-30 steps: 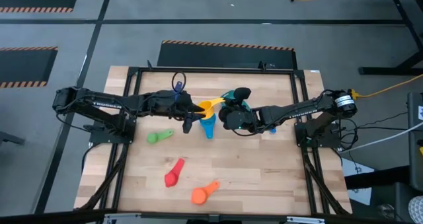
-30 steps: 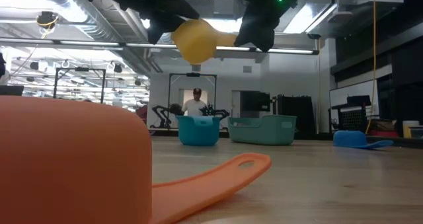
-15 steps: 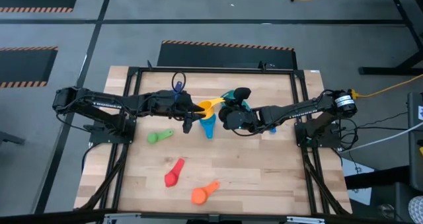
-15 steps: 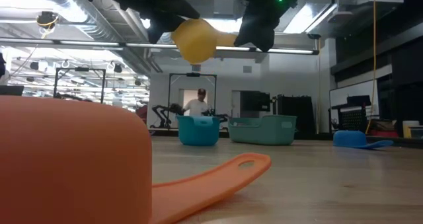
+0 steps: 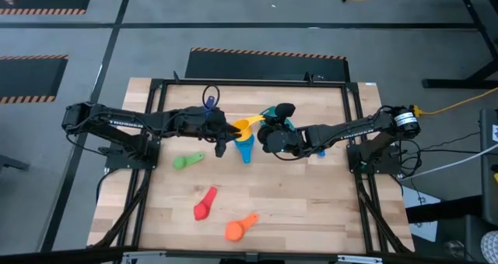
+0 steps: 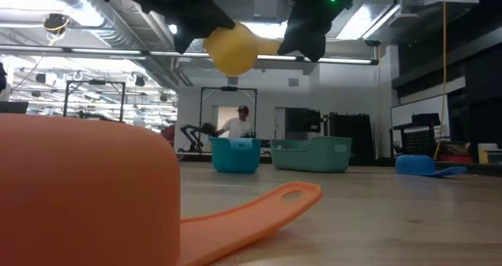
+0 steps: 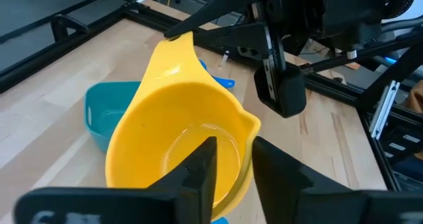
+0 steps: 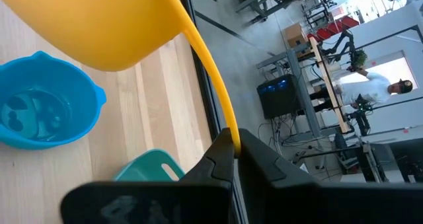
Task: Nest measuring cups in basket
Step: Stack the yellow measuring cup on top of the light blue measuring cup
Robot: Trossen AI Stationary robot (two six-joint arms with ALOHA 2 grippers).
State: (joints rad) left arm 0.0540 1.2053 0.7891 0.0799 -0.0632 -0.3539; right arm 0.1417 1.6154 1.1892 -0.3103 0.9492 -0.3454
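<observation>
High view is showing you both arms meeting over the middle of the table (image 5: 296,202), with the yellow measuring cup (image 5: 243,125) hanging in the air between them. Your right gripper (image 8: 232,145) is pinching the end of the cup's flat handle, fingers pressed together on it. Your left gripper (image 7: 232,159) is sitting astride the rim of the bowl, one finger inside and one outside, jaws narrow; whether it is already gripping the wall or only bracketing it, you cannot tell.

The cup's long axis is running across the table from arm to arm: bowl toward the left arm, handle toward the right. That line is what the coming move depends on.

Directly below and just beside the yellow bowl, the light blue measuring cup (image 8: 45,112) is standing mouth up, and a corner of the teal basket (image 8: 151,166) is lying next to it, on the right arm's side. The basket seems nearer to the right arm.

Away from both grippers, nearer the table's front edge, the green measuring cup (image 5: 187,160), the red measuring cup (image 5: 205,205) and the orange measuring cup (image 5: 240,228) are waiting on the wood.
</observation>
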